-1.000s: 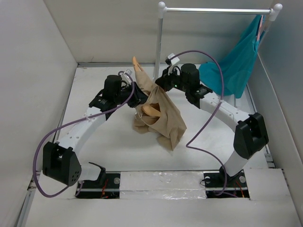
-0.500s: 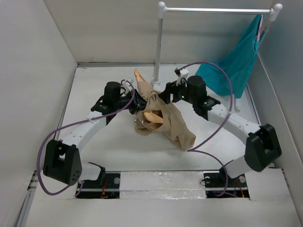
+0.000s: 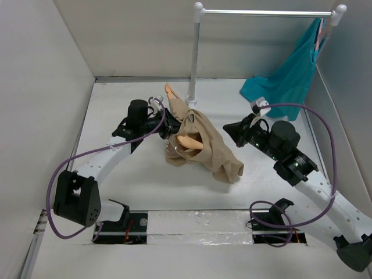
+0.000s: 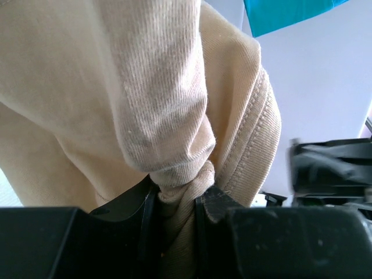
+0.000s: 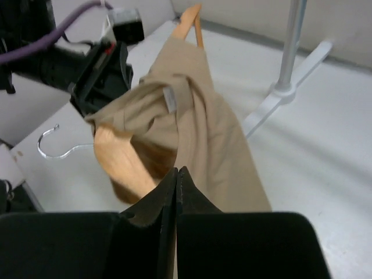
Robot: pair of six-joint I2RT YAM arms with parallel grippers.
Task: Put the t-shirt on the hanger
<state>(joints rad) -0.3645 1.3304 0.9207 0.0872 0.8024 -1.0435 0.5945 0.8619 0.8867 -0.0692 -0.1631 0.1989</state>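
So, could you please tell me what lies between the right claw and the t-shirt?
Only a short stretch of bare white table. The top external view shows the right claw apart from the t-shirt, with nothing between them.

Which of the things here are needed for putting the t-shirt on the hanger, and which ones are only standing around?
Needed: the tan t-shirt, pinched by the left gripper; the wooden hanger, partly inside it.
Only around: the teal garment, hanging on the white rack.
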